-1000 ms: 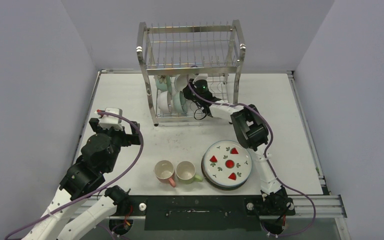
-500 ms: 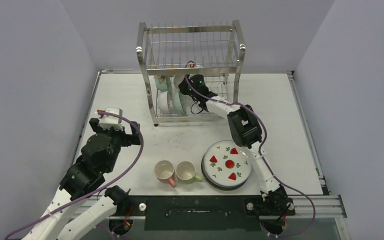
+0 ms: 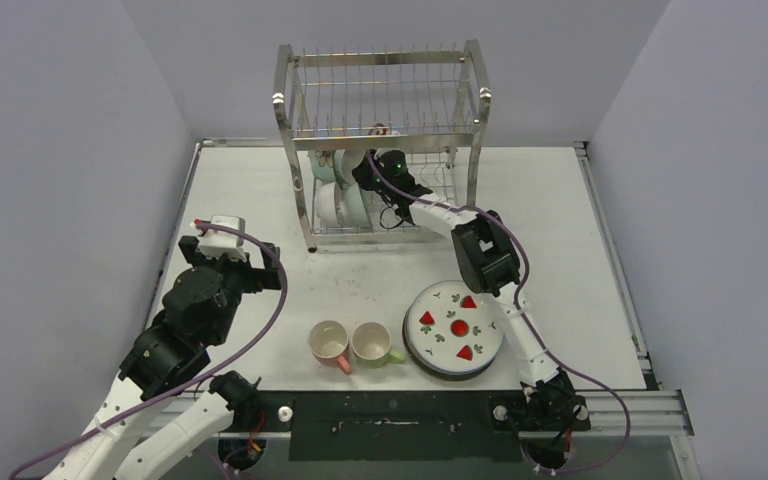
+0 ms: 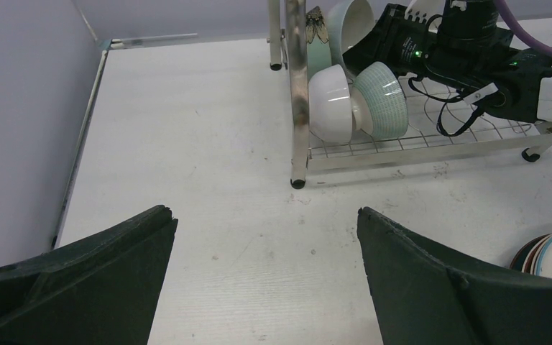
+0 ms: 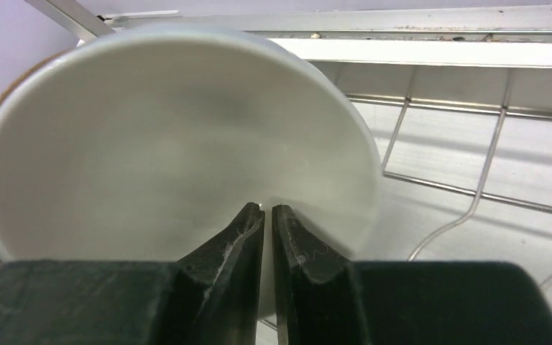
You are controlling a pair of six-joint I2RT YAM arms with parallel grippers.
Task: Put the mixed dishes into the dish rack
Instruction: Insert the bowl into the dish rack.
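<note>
- Pushed white bowl [image 5: 165, 129]: inside the lower tier of the dish rack [image 3: 282, 100], left-of-centre. It is tipped on edge, with its round face square to the right wrist camera.
- Right arm [image 3: 480, 250] reaches into that tier. Its right jaws are nearly pressed together, with only a thin slit between the fingertips [image 5: 248, 215], pushing against the bowl's inside.
- Second white bowl [image 4: 330, 104] and mint-green bowl [image 4: 382, 100]: lying on their sides on the lower tier wires, touching, just below the pushed one.
- Left arm [image 3: 200, 300] is parked over the desk [image 3: 260, 200], well apart from the rack. Its left jaws are spread wide, holding and touching nothing.
- Strawberry plate [image 3: 454, 327]: flat on the desk near the front edge, face up.
- Pink mug [image 3: 329, 343] and green mug [image 3: 373, 343]: side by side just left of the plate, mouths toward the overhead camera.
</note>
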